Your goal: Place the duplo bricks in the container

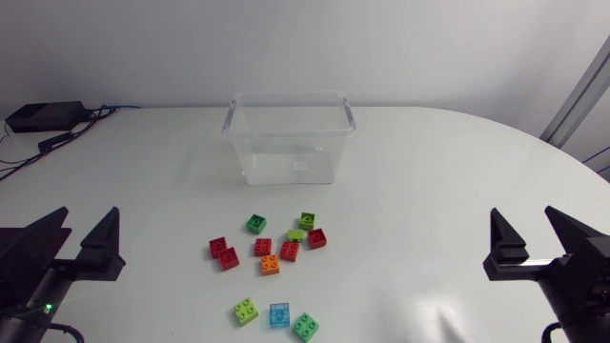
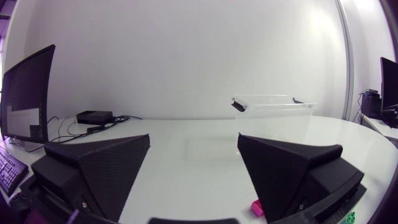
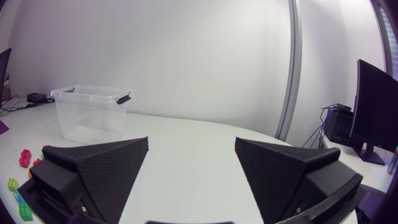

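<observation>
A clear plastic container (image 1: 291, 133) stands empty at the back middle of the white table (image 1: 457, 171). In front of it lie several duplo bricks: a red one (image 1: 224, 252), an orange one (image 1: 271, 265), a dark green one (image 1: 256, 224), a blue one (image 1: 279, 314) and more. My left gripper (image 1: 88, 214) rests open at the near left, my right gripper (image 1: 523, 214) open at the near right, both far from the bricks. From the left wrist, the container (image 2: 273, 109) is ahead of the open gripper (image 2: 194, 140). The right wrist view has the container (image 3: 90, 112) and a red brick (image 3: 25, 157) off to the side of its gripper (image 3: 192, 142).
A black box (image 1: 43, 116) with cables lies at the table's far left corner. The table's rounded edge curves along the right side.
</observation>
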Robot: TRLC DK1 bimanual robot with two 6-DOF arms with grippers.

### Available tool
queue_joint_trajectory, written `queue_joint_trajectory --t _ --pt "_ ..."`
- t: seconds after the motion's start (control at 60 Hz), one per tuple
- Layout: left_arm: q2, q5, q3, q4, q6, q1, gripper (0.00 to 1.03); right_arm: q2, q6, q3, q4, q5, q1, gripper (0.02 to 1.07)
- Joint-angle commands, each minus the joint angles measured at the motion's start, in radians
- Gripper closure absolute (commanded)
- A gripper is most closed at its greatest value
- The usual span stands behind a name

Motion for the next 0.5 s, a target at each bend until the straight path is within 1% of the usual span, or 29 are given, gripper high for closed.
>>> queue_joint_trajectory --t 0.0,0.383,0.433,0.483 --pt "-0.014 -0.003 -0.006 -0.015 -0.006 -0.012 0.04 -0.001 0.019 -0.019 -0.01 -0.005 -0.001 0.06" --pt "-0.016 -0.003 -0.006 -0.015 -0.009 -0.018 0.05 -0.009 0.016 -0.019 -0.009 -0.005 0.002 0.06" --pt "-0.016 -0.005 -0.004 -0.015 -0.008 -0.018 0.05 -0.011 0.016 -0.019 -0.006 -0.005 0.01 0.07" --pt "-0.014 -0.005 0.005 -0.016 -0.005 -0.019 0.08 -0.011 0.016 -0.013 -0.003 -0.005 0.021 0.07"
